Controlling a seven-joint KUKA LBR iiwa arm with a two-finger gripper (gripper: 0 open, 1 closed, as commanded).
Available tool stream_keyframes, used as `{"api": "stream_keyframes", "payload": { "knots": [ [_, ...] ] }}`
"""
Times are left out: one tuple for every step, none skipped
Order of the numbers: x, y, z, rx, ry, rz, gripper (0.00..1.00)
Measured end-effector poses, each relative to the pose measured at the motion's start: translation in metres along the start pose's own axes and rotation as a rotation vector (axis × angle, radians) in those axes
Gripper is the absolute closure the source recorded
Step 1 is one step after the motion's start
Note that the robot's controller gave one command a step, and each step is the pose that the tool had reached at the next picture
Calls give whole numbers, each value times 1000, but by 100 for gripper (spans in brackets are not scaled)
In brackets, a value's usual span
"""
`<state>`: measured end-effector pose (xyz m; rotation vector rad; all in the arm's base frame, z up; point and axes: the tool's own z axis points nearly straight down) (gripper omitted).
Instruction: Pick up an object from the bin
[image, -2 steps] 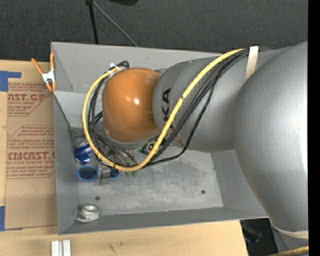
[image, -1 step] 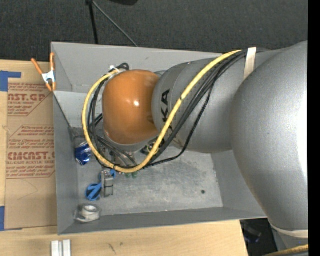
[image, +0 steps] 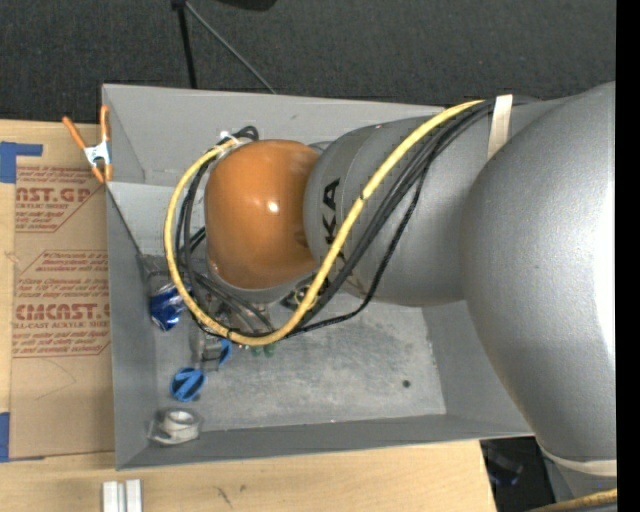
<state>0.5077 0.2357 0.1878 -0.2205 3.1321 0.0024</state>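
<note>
My gripper (image: 226, 318) sits low in the left part of the bin, mostly hidden under the arm's orange cover. A shiny blue thing (image: 164, 308) lies just to its left against the bin's left wall. Right below the gripper is a small grey and blue piece (image: 213, 349); whether the gripper touches it is hidden. Further towards the front lies a small blue loop-shaped thing (image: 187, 383). A silvery ring, like a small tape roll, (image: 173, 427) rests in the front left corner.
The arm and its cables span the bin from the right and hide its back and middle. Bare grey floor shows at the front right. The bin's left wall stands close to the gripper.
</note>
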Motion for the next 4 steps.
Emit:
{"api": "stream_keyframes", "payload": {
  "knots": [
    [0, 0, 0, 0, 0, 0, 0],
    [-19, -22, 123, 3, 7, 1, 0],
    [-20, -21, 118, 0, 0, 0, 100],
    [-11, -29, -55, -2, -9, 3, 100]
  ]
}}
